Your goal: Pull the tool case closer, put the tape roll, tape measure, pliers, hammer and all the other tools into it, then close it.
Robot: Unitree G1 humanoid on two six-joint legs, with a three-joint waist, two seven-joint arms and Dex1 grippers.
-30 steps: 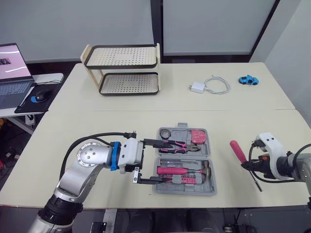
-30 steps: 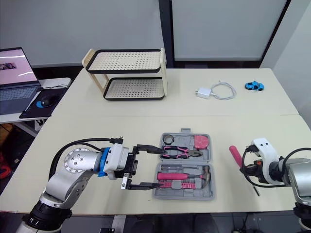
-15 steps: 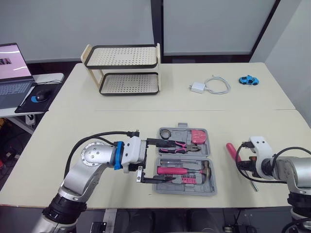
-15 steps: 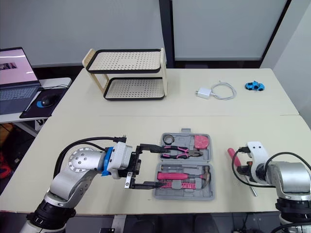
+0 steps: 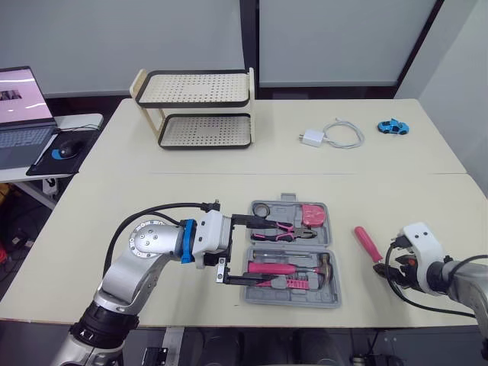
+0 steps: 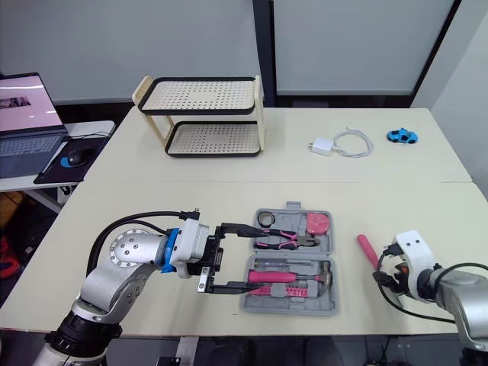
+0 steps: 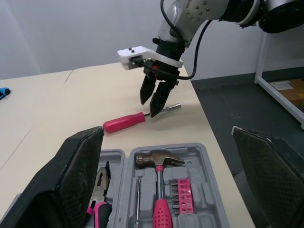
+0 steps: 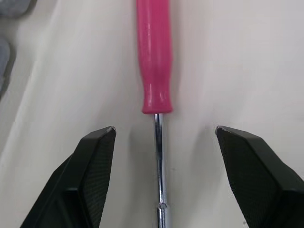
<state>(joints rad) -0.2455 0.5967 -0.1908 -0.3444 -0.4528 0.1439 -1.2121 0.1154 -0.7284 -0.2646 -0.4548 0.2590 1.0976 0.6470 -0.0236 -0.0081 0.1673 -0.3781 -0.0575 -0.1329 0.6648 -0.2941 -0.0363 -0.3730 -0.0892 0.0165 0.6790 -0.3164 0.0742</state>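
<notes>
While the right gripper (image 8: pixel 165 129) holds its 2 fingers apart on either side of the pink screwdriver (image 8: pixel 153 57), on its steel shaft, that screwdriver lies flat on the table (image 5: pixel 152 206), right of the open tool case (image 5: pixel 328 296); the left gripper (image 5: pixel 248 251), spread wide, reaches over the case's left end.

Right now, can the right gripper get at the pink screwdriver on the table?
Probably yes: the right gripper hangs open right over the pink screwdriver, a finger on each side of its metal shaft, with nothing lying across it.
</notes>
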